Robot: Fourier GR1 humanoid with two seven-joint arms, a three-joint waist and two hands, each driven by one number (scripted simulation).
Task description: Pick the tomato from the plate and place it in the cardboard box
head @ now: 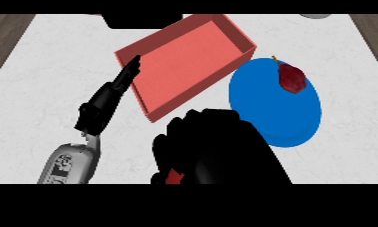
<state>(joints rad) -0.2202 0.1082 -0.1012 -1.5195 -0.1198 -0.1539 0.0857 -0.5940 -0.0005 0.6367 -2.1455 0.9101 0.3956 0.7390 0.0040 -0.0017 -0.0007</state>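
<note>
The right hand [214, 146] fills the lower centre of the frame as a dark mass, its fingers curled inward; a small patch of red shows low at its left side, near the bottom edge, but what that patch belongs to cannot be told, and whether the curled fingers enclose anything cannot be told either. Just beyond the hand's upper right lies the blue plate [275, 102], its lower left rim partly covered by the hand. A dark red tomato [291, 78] with a small stem sits on the plate's upper right part, well apart from the fingers. Up and to the left of the plate, the open cardboard box [186, 61] rests at an angle, reddish inside, its right corner close to the plate's rim. The left hand [111, 93] shows at the left of the frame, fingers straight and pointing up along the box's left wall, resting. Since the tomato is on the plate, the step in hand is judged to be the pick; the next move would call for carrying the right hand up and rightward across the plate and opening its fingers around the tomato.
</note>
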